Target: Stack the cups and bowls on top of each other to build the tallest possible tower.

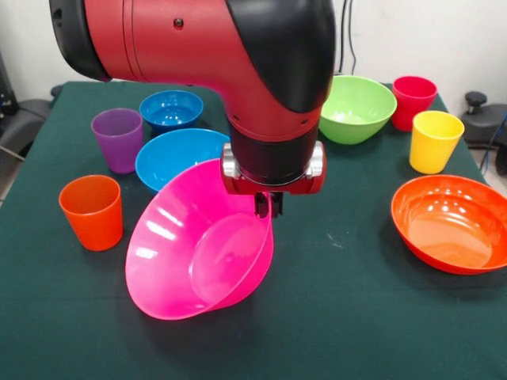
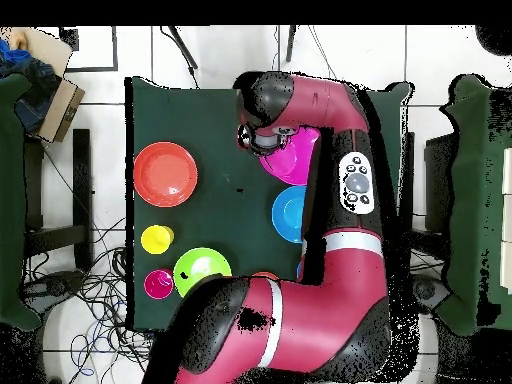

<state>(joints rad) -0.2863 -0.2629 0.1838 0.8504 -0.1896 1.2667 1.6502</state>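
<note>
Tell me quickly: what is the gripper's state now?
Gripper: closed on the rim of the large pink bowl, holding it tilted on its side.

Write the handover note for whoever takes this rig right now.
Gripper: shut on the pink bowl's rim; bowl tilted, opening toward the camera.
Front view, left: orange cup, purple cup, two blue bowls.
Right: green bowl, red cup, yellow cup, orange bowl.
Done: nothing stacked.
Left: the whole tower.
</note>
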